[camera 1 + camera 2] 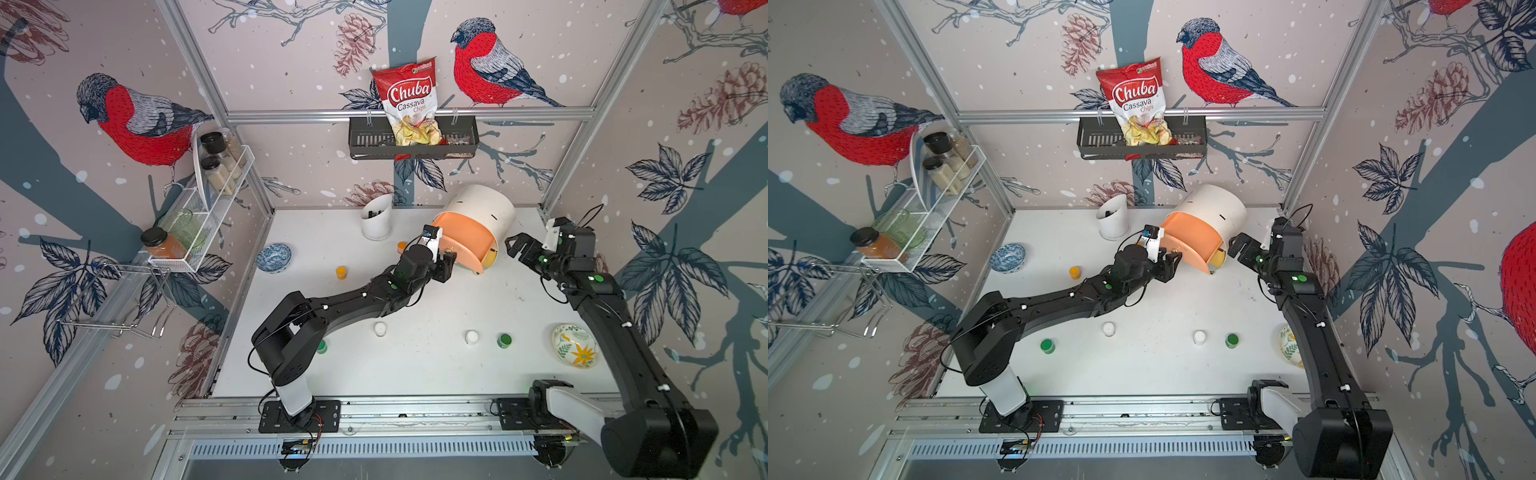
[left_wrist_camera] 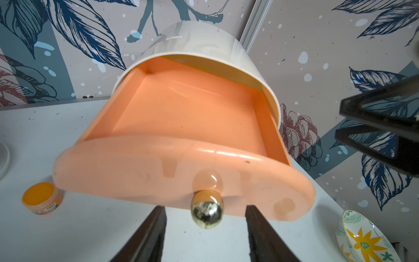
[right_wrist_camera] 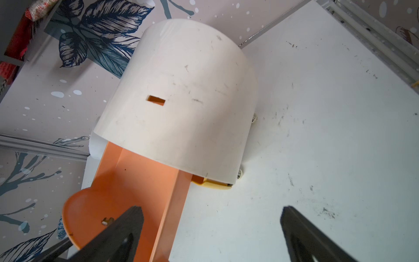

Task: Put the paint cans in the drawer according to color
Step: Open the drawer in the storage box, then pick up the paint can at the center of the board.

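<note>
Right wrist: scuffed tabletop (image 3: 328, 113), leafy wallpaper (image 3: 97, 45)

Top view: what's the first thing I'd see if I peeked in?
Probably the peach drawer, sticking out open and empty from the white barrel-shaped chest at the back of the table, with the left gripper open right at its gold knob. Next, the bright red Chuba cassava chips bag standing in the black basket on the back wall.

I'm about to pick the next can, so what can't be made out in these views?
- Lower drawers: covered by the open peach drawer in both top views; only a yellow edge shows.
- Green can: half behind the left arm in a top view.
- Flowered dish: partly behind the right arm in a top view.
</note>
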Robot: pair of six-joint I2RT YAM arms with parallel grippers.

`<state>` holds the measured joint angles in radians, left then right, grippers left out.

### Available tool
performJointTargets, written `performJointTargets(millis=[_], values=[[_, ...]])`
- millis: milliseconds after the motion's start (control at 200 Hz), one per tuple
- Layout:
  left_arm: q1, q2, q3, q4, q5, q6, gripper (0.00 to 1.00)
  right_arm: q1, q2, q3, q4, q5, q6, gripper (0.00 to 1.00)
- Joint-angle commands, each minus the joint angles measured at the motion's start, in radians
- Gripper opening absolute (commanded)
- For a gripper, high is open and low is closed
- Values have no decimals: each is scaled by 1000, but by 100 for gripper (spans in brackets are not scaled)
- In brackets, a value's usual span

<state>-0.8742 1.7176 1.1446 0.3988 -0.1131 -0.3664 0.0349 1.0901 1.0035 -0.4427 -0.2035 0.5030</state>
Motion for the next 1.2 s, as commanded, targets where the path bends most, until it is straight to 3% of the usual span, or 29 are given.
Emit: performJointTargets(millis=[0, 185, 370, 500, 695, 910, 1195], values=[[-3, -49, -11, 2, -13, 22, 63, 29, -30, -25, -89, 54, -18, 100], [-3, -156, -65, -41, -9, 42, 66, 151, -104, -74, -192, 130, 25, 100], [-4, -291, -123, -134, -41, 55, 66, 379, -161, -134, -245, 231, 131, 98], [-3, -392, -166, -209, -72, 57, 67, 543, -167, -185, -250, 303, 210, 91], [-2, -514, -232, -275, -121, 62, 70, 717, -140, -222, -279, 388, 324, 90], [-2, -577, -295, -307, -135, 48, 70, 815, -92, -267, -272, 374, 382, 90], [-2, -593, -353, -305, -119, 12, 70, 789, 1, -339, -226, 353, 357, 84]])
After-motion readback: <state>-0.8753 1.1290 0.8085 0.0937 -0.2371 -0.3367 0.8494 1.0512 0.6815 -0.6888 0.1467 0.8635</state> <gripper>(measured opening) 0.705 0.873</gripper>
